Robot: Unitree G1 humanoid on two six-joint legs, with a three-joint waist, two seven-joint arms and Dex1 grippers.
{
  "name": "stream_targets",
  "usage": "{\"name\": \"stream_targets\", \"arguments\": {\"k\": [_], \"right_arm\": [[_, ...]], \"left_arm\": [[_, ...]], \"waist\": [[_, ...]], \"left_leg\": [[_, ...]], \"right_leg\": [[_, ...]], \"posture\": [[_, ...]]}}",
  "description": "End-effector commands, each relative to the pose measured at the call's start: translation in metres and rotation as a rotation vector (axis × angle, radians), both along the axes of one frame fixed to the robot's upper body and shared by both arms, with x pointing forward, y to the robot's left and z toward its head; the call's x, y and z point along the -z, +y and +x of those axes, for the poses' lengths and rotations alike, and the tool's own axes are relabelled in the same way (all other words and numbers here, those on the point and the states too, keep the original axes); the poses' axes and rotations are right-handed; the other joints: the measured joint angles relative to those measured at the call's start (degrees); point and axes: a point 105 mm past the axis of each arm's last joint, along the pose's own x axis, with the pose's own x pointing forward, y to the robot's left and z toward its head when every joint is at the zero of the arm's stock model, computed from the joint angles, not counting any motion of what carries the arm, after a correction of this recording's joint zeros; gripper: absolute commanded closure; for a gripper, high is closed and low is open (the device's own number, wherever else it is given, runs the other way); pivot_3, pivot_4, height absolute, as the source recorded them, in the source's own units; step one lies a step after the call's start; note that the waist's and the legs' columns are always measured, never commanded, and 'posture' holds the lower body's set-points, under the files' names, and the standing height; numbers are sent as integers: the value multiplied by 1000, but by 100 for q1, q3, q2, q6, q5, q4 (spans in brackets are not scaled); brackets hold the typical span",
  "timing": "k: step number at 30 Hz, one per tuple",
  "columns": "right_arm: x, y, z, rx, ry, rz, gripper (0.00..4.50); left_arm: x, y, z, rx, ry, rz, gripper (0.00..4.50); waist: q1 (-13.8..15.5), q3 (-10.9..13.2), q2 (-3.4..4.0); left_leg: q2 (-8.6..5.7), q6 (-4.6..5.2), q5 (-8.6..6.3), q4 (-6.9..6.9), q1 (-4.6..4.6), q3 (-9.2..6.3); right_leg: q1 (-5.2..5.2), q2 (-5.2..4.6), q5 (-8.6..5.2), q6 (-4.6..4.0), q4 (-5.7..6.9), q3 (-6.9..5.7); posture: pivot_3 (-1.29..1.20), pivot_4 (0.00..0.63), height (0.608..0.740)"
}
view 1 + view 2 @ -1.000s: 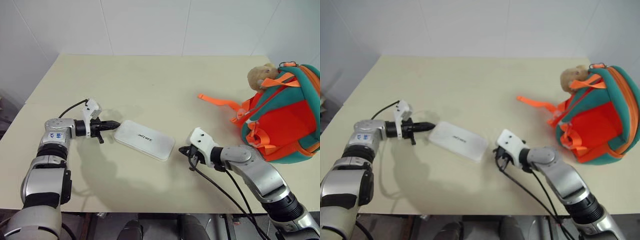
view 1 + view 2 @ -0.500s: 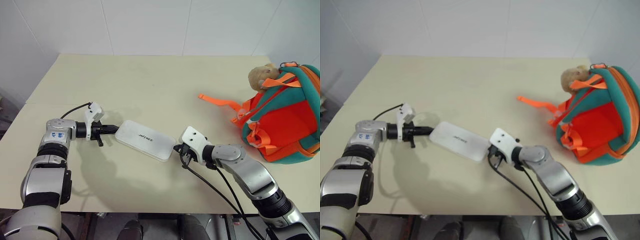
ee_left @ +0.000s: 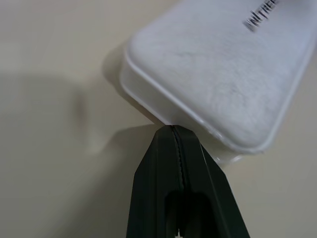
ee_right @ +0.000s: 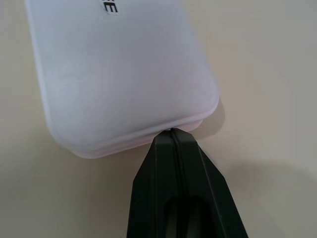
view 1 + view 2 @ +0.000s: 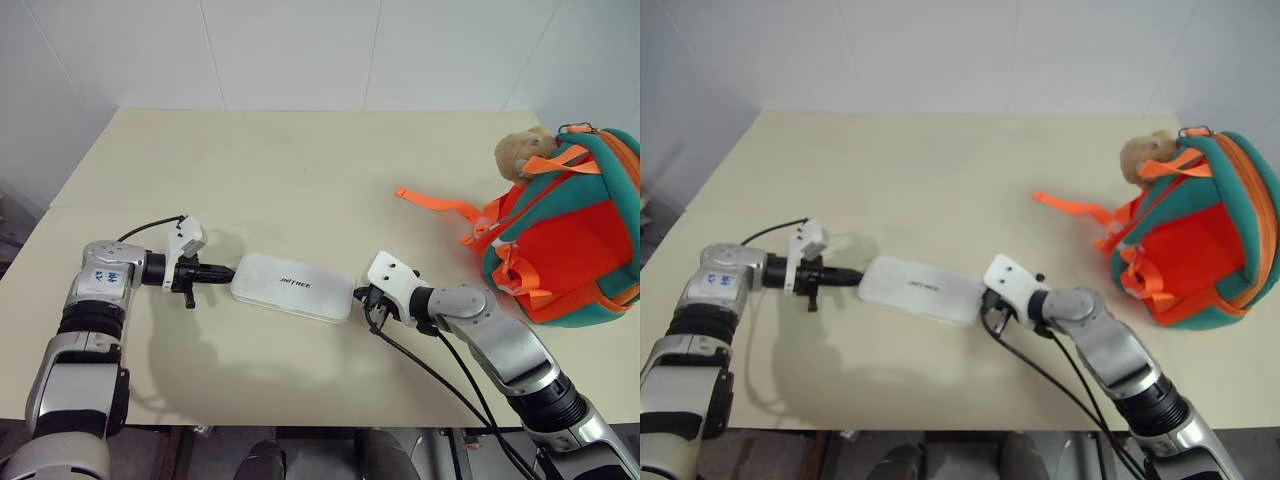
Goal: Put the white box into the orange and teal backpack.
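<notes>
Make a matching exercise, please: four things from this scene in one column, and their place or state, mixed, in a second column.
1. white box
2. orange and teal backpack
3. left tool
4. plush toy

a. shut, tip at one short end of the case
b. flat on the table, between both tools
c. on top of the bag
d. at the table's right edge

Pairs: 1-b, 2-d, 3-a, 4-c

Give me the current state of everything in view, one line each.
white box: flat on the table, lid closed, pinned at both short ends.
orange and teal backpack: lying on the table, orange back panel showing.
left gripper: jaws shut, tip against the box's end.
right gripper: jaws shut, tip against the opposite end.
</notes>
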Motion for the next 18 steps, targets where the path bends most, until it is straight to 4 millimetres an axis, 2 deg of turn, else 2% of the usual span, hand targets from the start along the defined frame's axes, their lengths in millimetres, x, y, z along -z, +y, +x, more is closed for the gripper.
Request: {"name": "stream_targets", "arguments": {"k": [1,6,18], "right_arm": [[-14,10,-5,-83,-48,12,4380],[-16,10,-11,-131,-35,-5,4380],[-14,1,-23,-190,-5,-52,4380]], "left_arm": [[-1,-15,-15,85,22,-4,4500],[2,-27,-33,118,61,1,4500],[6,-39,-52,139,84,0,4500]], "waist": [[7,0,0],[19,0,1],[22,1,1]], "left_leg": [[0,0,0,0,0,0],[0,1,-1,1,0,1],[0,6,-4,1,1,5]], "right_leg": [[0,0,0,0,-2,0],[0,-1,0,0,-9,2],[0,-1,0,-1,-15,4]], "posture": [[0,150,740],[0,150,740],[0,150,740]]}}
